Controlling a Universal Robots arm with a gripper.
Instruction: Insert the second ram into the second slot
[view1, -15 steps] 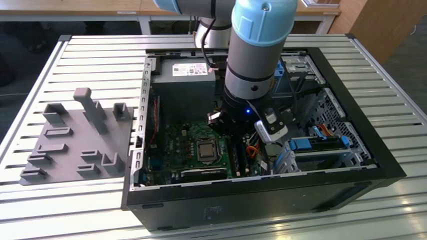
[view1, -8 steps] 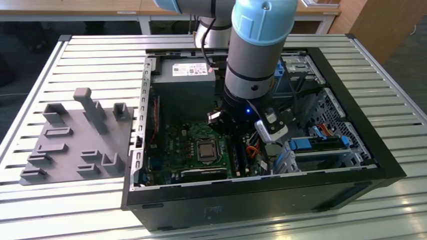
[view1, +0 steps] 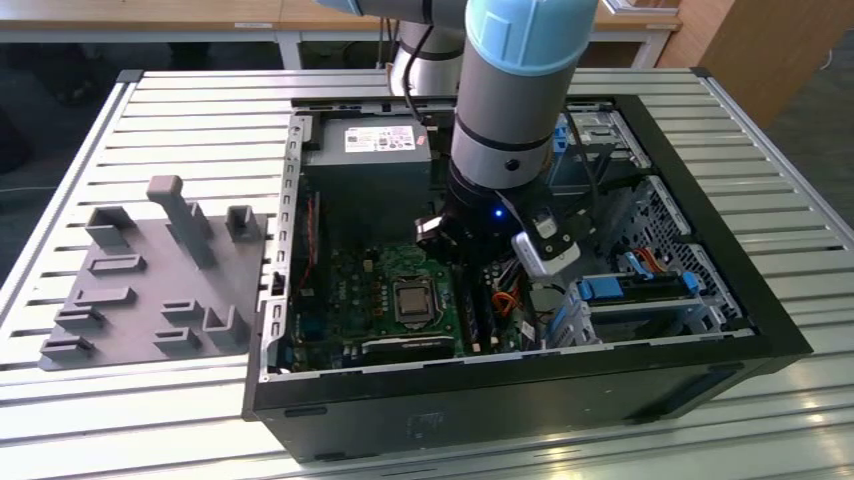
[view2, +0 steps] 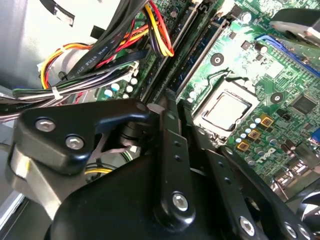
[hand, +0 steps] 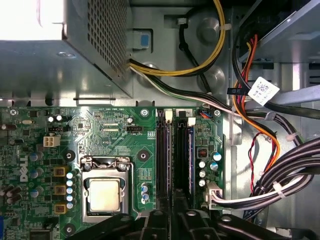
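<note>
My gripper (view1: 470, 250) reaches down into the open computer case (view1: 747, 330), just over the motherboard (hand: 100, 140). In the second wrist view its two black fingers (view2: 169, 120) lie slightly apart, tips right above the memory slots (view2: 200, 47). The first wrist view has the fingertips (hand: 157, 220) over the near end of the two long slots (hand: 164, 160). The second ram (hand: 190, 160) shows as a thin blue edge standing lengthwise in the slot nearer the processor. Whether the fingers touch it is hidden.
The processor socket (hand: 105, 192) sits beside the slots. A thick cable bundle (hand: 280, 172) runs along their other side. The power supply (view1: 367, 150) fills the case's far end, and blue drive-bay clips (view1: 634, 290) sit at the exterior view's right. A grey fixture block (view1: 147, 280) lies on the slatted table.
</note>
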